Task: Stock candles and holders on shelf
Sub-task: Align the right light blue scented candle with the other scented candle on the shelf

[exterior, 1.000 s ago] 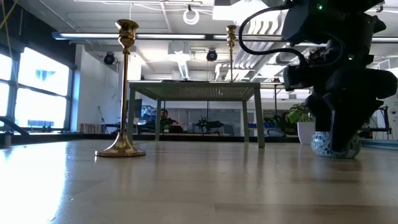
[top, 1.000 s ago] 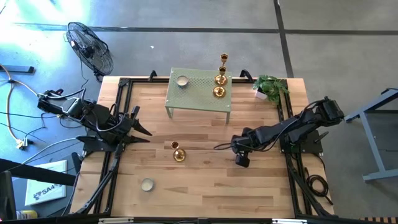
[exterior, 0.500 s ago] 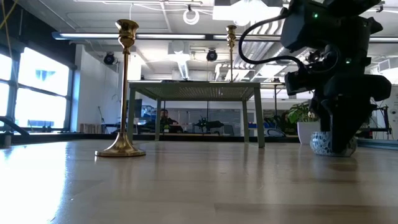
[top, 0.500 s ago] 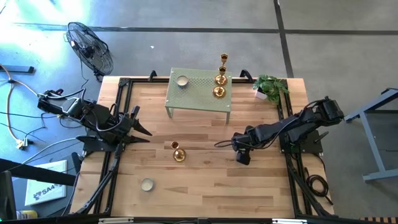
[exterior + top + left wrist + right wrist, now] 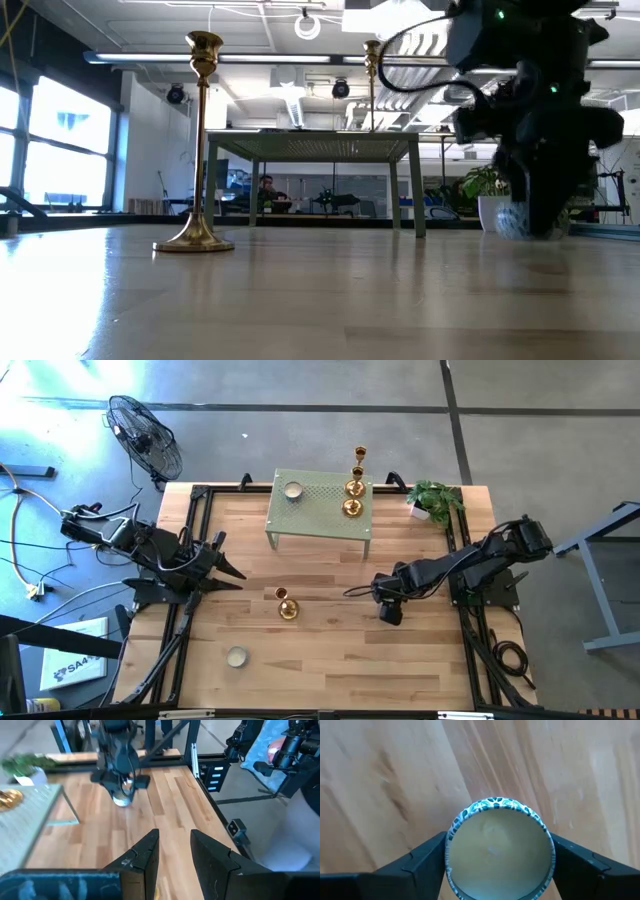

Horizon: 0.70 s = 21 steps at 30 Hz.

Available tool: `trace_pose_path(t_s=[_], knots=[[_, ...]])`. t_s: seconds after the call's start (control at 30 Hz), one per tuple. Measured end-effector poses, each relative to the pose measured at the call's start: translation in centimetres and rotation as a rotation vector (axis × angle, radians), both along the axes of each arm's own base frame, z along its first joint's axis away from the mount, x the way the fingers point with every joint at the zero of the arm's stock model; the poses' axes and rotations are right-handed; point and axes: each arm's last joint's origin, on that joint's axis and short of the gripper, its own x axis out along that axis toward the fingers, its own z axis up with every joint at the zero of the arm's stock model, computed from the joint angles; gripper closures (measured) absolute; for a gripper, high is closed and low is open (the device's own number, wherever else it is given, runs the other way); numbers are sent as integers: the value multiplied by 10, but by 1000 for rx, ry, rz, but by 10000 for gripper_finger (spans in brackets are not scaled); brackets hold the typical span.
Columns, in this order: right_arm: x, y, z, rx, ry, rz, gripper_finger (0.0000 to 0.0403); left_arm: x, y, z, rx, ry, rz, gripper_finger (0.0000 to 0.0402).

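My right gripper [image 5: 497, 870] jaws clamp a candle [image 5: 499, 851], right of centre on the bench [image 5: 330, 660]. Shelf [image 5: 320, 520] lies toward upper left. Left gripper [image 5: 172, 847] waits, jaws narrowly parted.

1. Candle [image 5: 499, 847] cut off at the right wrist picture's lower edge, sides covered by right gripper [image 5: 499, 865] fingers.
2. From above, hidden under that gripper.
3. Shelf [image 5: 30, 820] blurred, cropped in left wrist view.

Cream candle [image 5: 499, 852] with blue-and-white patterned rim between black fingers [image 5: 415, 870]; sage-green shelf [image 5: 320, 510]; shiny gold holders [image 5: 287, 607]; pale wood table [image 5: 330, 660].
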Motion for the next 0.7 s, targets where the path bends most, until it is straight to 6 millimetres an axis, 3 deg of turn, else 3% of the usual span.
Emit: trace_pose_path(t_s=[0.23,0.53,0.7], knots=[[27,4,52,-62,-66,113,119,21,-10,-9,-1,78,-12,293],[46,2,134,-250,-162,177,119,49,-17,-26,179,141,97,293],[51,-2,166,-250,-244,166,119,58,-23,-24,10,137,52,293]])
